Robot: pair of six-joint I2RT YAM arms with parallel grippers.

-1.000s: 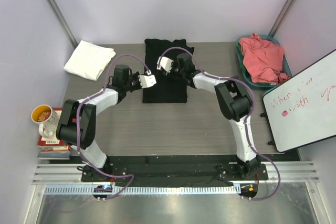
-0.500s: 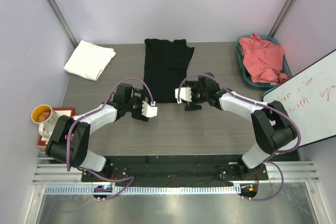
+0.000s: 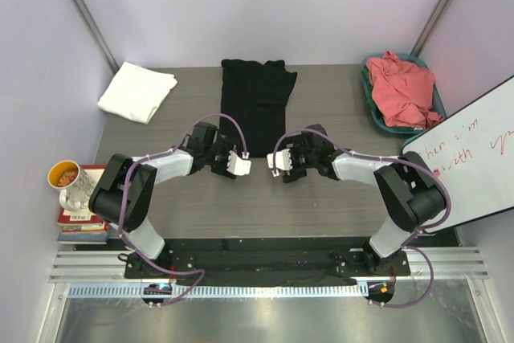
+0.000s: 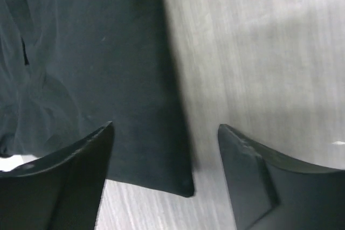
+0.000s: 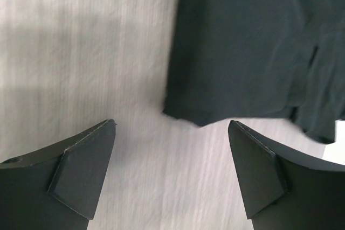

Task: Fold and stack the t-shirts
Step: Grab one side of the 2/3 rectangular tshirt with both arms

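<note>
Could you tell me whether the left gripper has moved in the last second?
Yes. The left gripper has drawn back toward the near edge of the grey table, from over the black cloth t-shirt to just past its hem.

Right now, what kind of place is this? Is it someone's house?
Likely a robot lab booth, not a house. A left arm and right arm are bolted to a table between plain walls, a whiteboard stands alongside, and a black tee lies out for folding.
</note>
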